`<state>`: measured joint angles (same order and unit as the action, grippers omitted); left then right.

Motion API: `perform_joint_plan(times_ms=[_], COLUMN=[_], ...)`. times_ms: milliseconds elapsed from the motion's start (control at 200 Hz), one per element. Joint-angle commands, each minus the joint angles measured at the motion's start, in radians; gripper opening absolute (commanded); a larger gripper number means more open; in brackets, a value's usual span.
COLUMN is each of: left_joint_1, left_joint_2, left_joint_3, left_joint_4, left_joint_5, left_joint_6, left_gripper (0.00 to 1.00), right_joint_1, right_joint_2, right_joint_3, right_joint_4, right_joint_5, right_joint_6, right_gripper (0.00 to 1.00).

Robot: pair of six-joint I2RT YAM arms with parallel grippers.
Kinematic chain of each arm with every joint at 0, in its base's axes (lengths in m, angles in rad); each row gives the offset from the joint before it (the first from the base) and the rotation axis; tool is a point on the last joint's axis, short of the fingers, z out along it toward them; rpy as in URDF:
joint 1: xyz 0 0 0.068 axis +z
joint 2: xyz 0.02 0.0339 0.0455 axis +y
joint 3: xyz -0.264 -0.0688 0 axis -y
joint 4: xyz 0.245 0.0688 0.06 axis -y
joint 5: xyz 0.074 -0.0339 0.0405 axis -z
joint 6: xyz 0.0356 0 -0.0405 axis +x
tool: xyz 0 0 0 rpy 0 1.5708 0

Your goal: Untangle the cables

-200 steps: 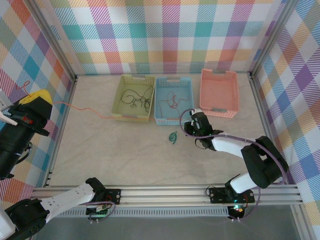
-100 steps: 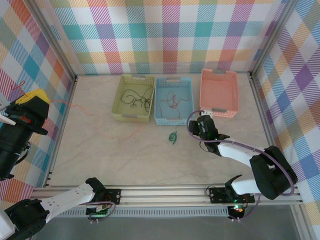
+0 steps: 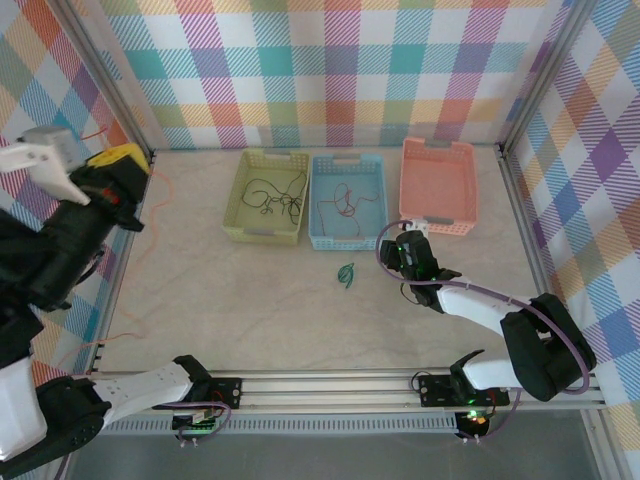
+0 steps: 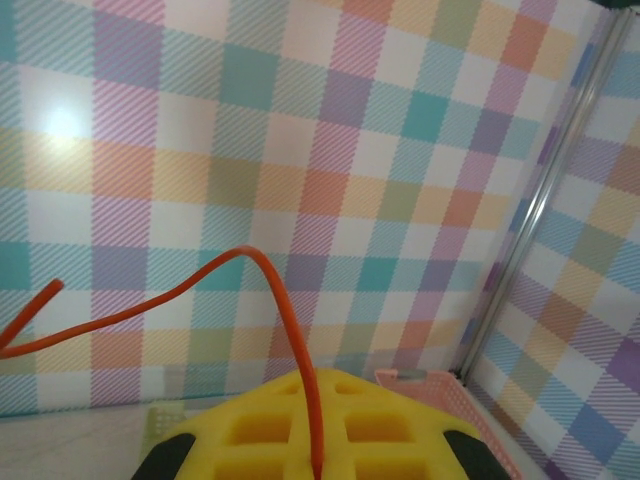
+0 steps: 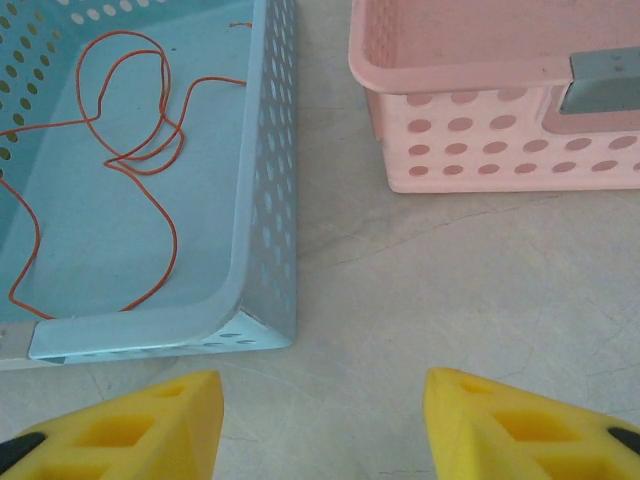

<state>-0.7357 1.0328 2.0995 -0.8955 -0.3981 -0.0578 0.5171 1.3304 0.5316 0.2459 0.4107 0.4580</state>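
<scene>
Left pincer (image 4: 318,445): clamped on an orange cable (image 4: 298,335), high by the left wall, loose end curling away. Right pincer (image 5: 320,420): fingers apart, empty, low over the table (image 5: 420,280) between blue basket (image 5: 268,180) and pink basket (image 5: 470,150). In the blue basket, a looped orange cable (image 5: 150,155); in the green basket (image 3: 240,190), a black cable (image 3: 275,197); on the table, a green cable (image 3: 346,274).

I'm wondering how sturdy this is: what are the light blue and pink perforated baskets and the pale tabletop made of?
Light blue perforated basket: likely moulded plastic, smooth, slight sheen, rows of oval holes.
Pink perforated basket: seemingly the same plastic, same holes.
Pale tabletop: faint marble-like veins; stone or printed laminate, cannot tell.
</scene>
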Motion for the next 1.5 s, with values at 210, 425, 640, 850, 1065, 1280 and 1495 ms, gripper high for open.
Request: perform_joint_plan(times_ms=[210, 425, 640, 850, 1065, 1280, 1495], left_joint_1=[-0.009, 0.001, 0.036, 0.13, 0.193, 0.223, 0.253], left_joint_2=[0.183, 0.53, 0.733, 0.831, 0.951, 1.017, 1.137], left_joint_3=[0.047, 0.453, 0.605, 0.413, 0.137, 0.062, 0.169], left_joint_4=[0.317, 0.27, 0.337, 0.37, 0.428, 0.444, 0.308], left_joint_5=[0.028, 0.137, 0.224, 0.323, 0.5, 0.577, 0.628], left_joint_6=[0.131, 0.106, 0.076, -0.099, -0.228, -0.279, -0.311], left_gripper=[0.0, 0.0, 0.0, 0.0, 0.0, 0.0, 0.0], right_joint_1=[-0.003, -0.003, -0.003, -0.003, -0.003, -0.003, -0.003], right_joint_2=[-0.013, -0.02, -0.014, -0.01, -0.006, 0.006, 0.009], right_joint_3=[-0.01, -0.016, -0.011, -0.008, -0.007, 0.003, 0.002], right_joint_4=[0.032, 0.038, 0.036, 0.042, 0.046, 0.048, 0.05], right_joint_5=[-0.008, -0.011, -0.014, -0.025, -0.036, -0.053, -0.061], right_joint_6=[-0.007, -0.009, -0.009, -0.015, -0.017, -0.021, -0.022], right_gripper=[0.56, 0.56, 0.56, 0.57, 0.57, 0.57, 0.57])
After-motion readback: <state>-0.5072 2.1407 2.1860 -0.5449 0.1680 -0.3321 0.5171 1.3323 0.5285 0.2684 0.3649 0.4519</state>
